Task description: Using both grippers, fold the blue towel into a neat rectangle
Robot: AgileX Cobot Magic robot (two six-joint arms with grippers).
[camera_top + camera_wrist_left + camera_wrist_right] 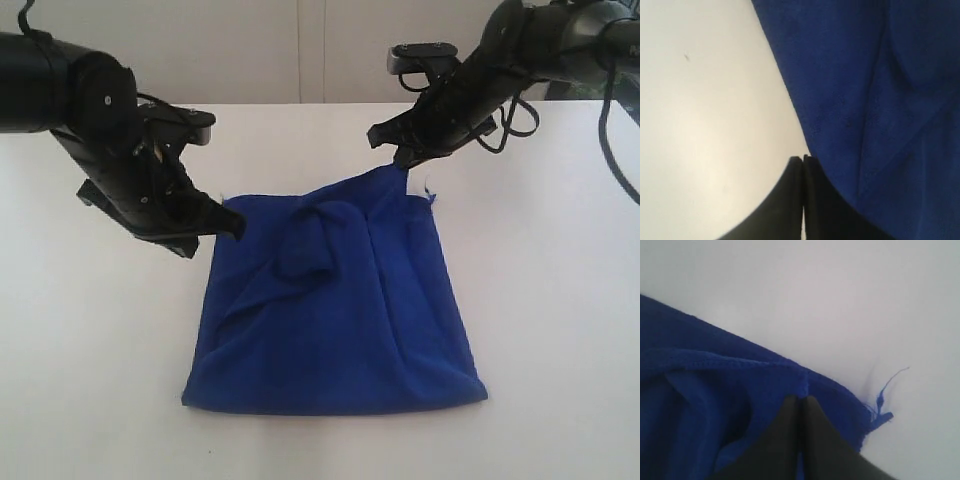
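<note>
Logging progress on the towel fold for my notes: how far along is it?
Done: the blue towel lies on the table, near edge straight, but its far middle is rumpled. In hand: the right gripper is shut on the far hem, lifting it; the left gripper is shut at the far left corner, grip unclear. Left: carrying the fold over and smoothing into a neat rectangle.

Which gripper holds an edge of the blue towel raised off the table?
The right gripper: the blue towel rises to a peak at it. At the left gripper the towel lies flat.
</note>
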